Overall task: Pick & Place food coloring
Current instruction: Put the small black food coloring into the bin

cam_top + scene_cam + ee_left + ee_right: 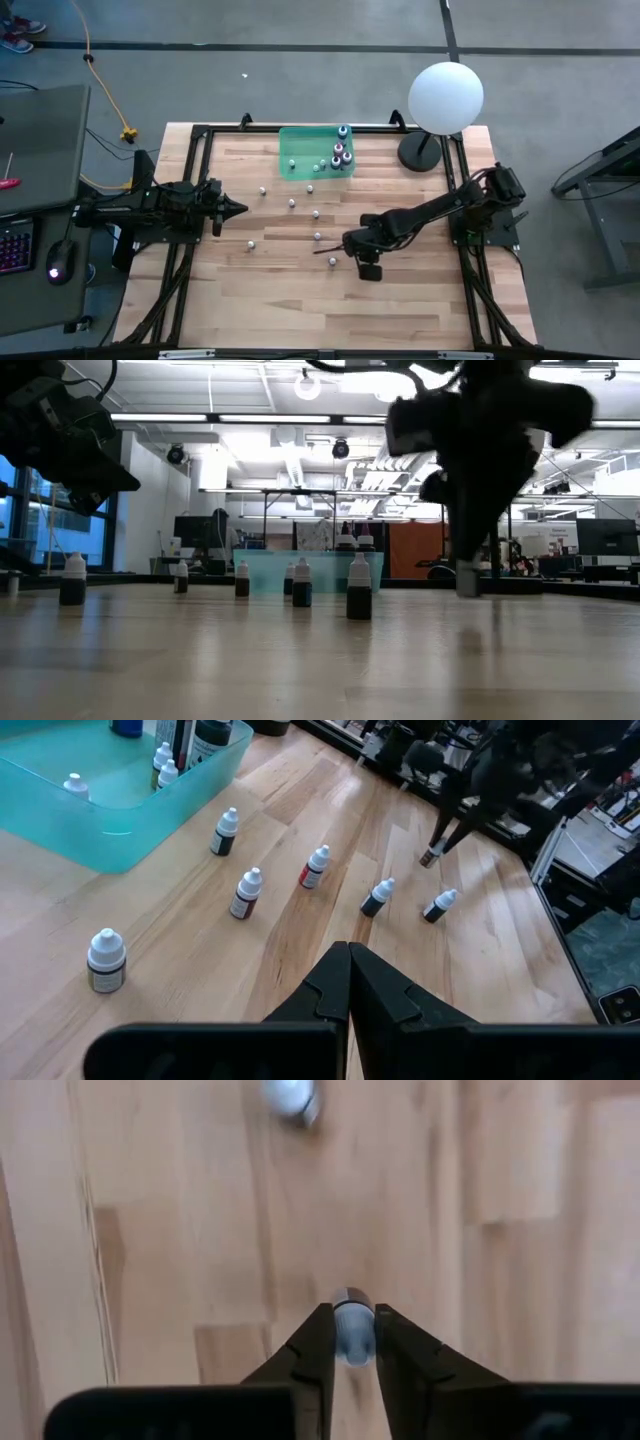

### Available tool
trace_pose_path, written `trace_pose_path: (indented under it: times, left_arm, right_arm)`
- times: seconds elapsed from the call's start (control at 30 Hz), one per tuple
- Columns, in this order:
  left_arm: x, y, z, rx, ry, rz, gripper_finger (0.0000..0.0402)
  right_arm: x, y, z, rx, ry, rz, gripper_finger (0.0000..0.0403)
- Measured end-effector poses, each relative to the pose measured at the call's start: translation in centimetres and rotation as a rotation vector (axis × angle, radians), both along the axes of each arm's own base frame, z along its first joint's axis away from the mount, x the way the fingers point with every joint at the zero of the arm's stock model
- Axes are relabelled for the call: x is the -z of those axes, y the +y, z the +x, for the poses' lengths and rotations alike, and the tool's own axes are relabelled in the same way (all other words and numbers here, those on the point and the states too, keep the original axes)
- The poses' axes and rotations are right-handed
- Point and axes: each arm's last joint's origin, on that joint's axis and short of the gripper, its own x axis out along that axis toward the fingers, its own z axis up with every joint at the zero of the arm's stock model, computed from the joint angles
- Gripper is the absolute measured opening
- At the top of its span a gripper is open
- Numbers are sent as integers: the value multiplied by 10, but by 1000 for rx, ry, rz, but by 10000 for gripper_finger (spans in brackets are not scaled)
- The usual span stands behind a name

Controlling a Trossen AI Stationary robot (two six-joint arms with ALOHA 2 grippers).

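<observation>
Right gripper fingers are closed on a bottle standing on the table. Left gripper is fully closed, empty, near the left edge.

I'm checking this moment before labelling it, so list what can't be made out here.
- Bottle between the right gripper fingers: right wrist view shows only its cap; colour hidden.
- The same grip in the low view: blurred.
- Bottles inside the green tray: clustered, too small to count in the high view; cut off in the left wrist view.
- Left gripper, shut, waiting at the table's left: holds nothing visible.
</observation>
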Motion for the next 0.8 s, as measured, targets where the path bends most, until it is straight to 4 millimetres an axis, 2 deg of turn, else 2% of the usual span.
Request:
trace_pose_path:
  times: [0.2,0.37,0.63,0.8]
  left_arm:
    - [0,0,0,0,0,0,0]
    - [0,0,0,0,-1,0,0]
    - [0,0,0,0,0,0,0]
    - [0,0,0,0,0,0,0]
  right_arm:
    - [-23,-12,13,41,-65,-25,45]
    - [-56,-34,31,81,-149,-59,46]
    - [-131,-94,53,124,-352,-115,48]
    - [-177,-143,53,200,-491,-213,45]
